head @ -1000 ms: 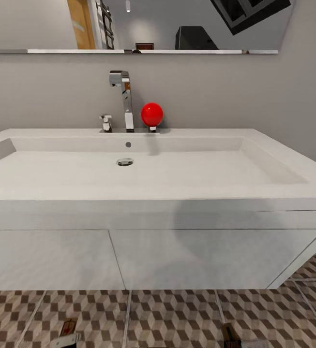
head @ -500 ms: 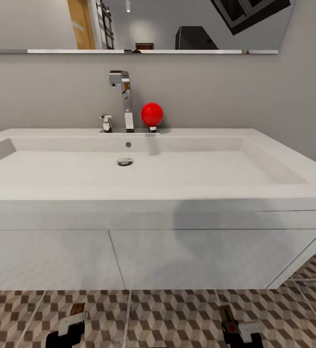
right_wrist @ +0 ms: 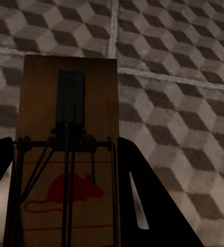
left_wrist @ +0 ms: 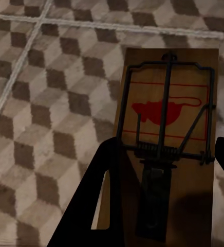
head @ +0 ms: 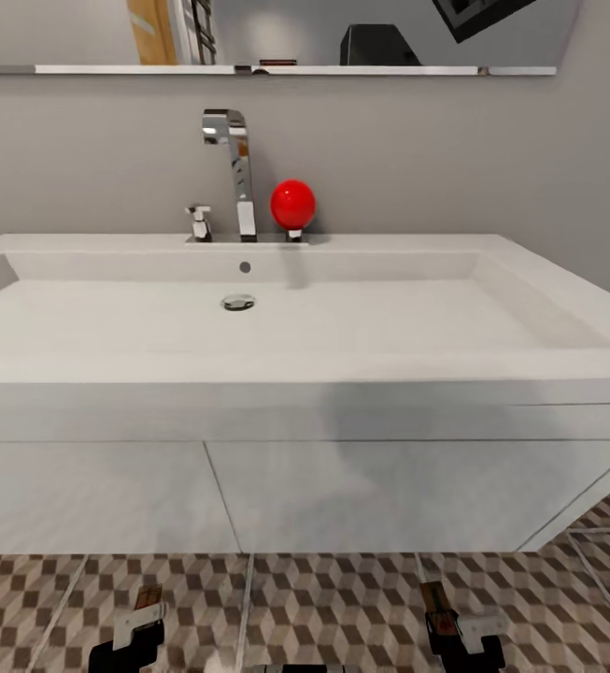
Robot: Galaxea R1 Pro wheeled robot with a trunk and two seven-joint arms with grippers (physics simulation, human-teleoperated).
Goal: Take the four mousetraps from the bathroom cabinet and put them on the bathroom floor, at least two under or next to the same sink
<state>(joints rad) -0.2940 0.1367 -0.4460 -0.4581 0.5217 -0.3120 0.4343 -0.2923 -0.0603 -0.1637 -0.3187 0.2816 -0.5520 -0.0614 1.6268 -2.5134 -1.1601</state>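
Note:
The white sink (head: 295, 322) with its chrome tap (head: 234, 168) hangs over a two-door vanity (head: 342, 495), with the patterned bathroom floor (head: 333, 608) in front of it. My left gripper (head: 144, 617) is shut on a mousetrap (head: 148, 595) low over the tiles before the left door. In the left wrist view the mousetrap (left_wrist: 168, 139) sits between black fingers (left_wrist: 99, 190). My right gripper (head: 443, 619) is shut on another mousetrap (head: 430, 596) before the right door. The right wrist view has that mousetrap (right_wrist: 66, 154) between its fingers (right_wrist: 137, 195). The cabinet is in view.
A red ball (head: 292, 204) stands beside the tap on the basin's back ledge. A mirror (head: 276, 33) runs along the grey wall above. Open tiled floor (head: 603, 561) shows past the vanity's right end.
Both grippers with their mousetraps have come forward into the head view's lower edge. The head camera then shifted a little, so the sink sits slightly higher and larger.

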